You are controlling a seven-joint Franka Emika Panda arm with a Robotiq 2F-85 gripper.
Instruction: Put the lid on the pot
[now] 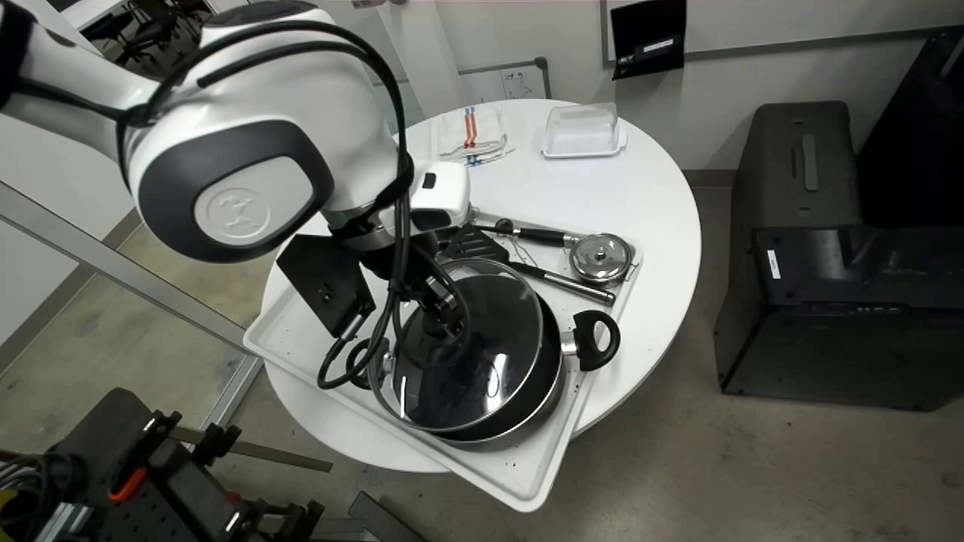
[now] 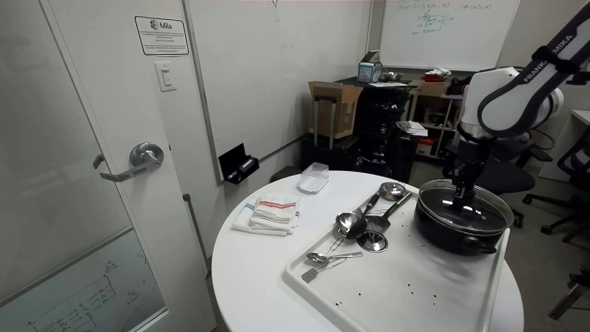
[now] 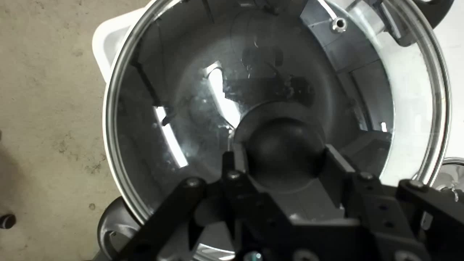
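Note:
The clear glass lid (image 1: pixel 489 331) with a thin metal rim is at the top of the black pot (image 1: pixel 538 395) in both exterior views; the lid (image 2: pixel 484 212) and pot (image 2: pixel 442 235) are at the tray's far corner. In the wrist view the lid (image 3: pixel 195 90) sits off-centre, with white tray visible through its right side. I cannot tell whether it touches the pot rim. My gripper (image 3: pixel 282 154) has its fingers against both sides of the dark round knob (image 3: pixel 284 145). The gripper also shows in both exterior views (image 1: pixel 446 324) (image 2: pixel 463 191), pointing down at the lid's centre.
A white tray (image 2: pixel 396 286) on the round white table (image 2: pixel 258 272) holds the pot. A spatula (image 2: pixel 380 221), ladle (image 2: pixel 348 221), strainer (image 1: pixel 600 257) and small utensils lie on the tray. Folded towels (image 2: pixel 274 212) and a clear plastic box (image 2: pixel 314 178) stand beside it.

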